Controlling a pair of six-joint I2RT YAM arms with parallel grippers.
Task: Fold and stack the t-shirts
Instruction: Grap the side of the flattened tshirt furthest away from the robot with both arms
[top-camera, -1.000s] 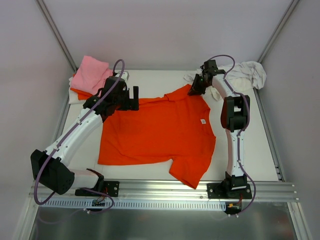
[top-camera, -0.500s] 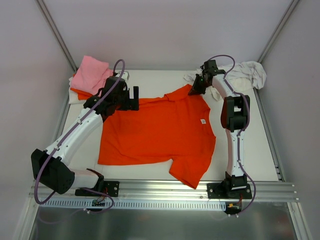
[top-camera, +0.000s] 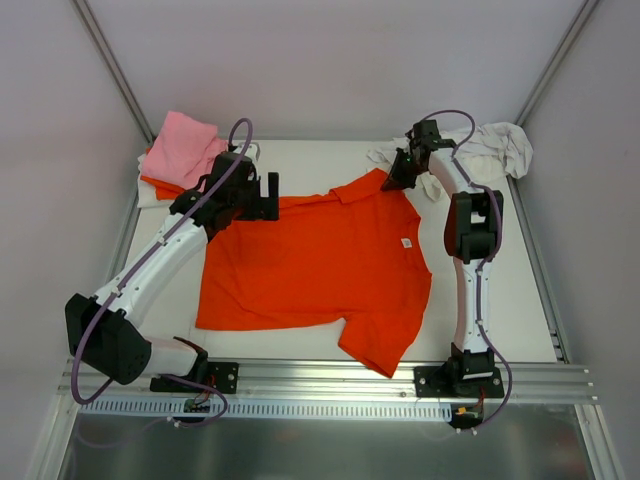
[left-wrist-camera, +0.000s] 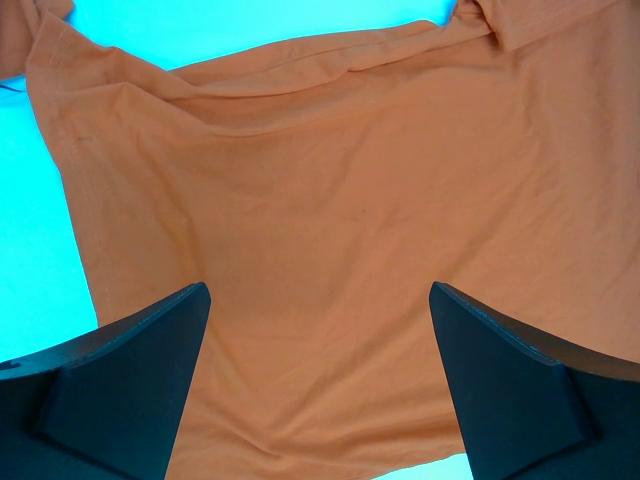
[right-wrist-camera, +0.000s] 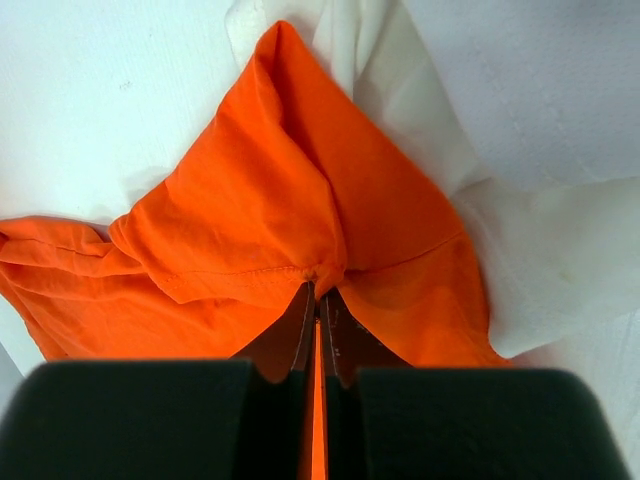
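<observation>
Your right claw (right-wrist-camera: 318, 292): clamped tight on a fold of the bright orange cloth t-shirt (top-camera: 310, 265) | crumpled white cloth shirt (right-wrist-camera: 540, 250): just beyond it | your left claw (left-wrist-camera: 318, 290): spread wide, empty, orange cloth beneath

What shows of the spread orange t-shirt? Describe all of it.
The orange t-shirt is bright, soft, lightly wrinkled cloth with stitched hems and a small white label. It lies spread mostly flat on the white table, with one sleeve reaching toward the near edge. The right gripper is shut on a bunched flap at its far right corner, which rests against the white t-shirt. The left gripper hangs open over its far left part.
</observation>
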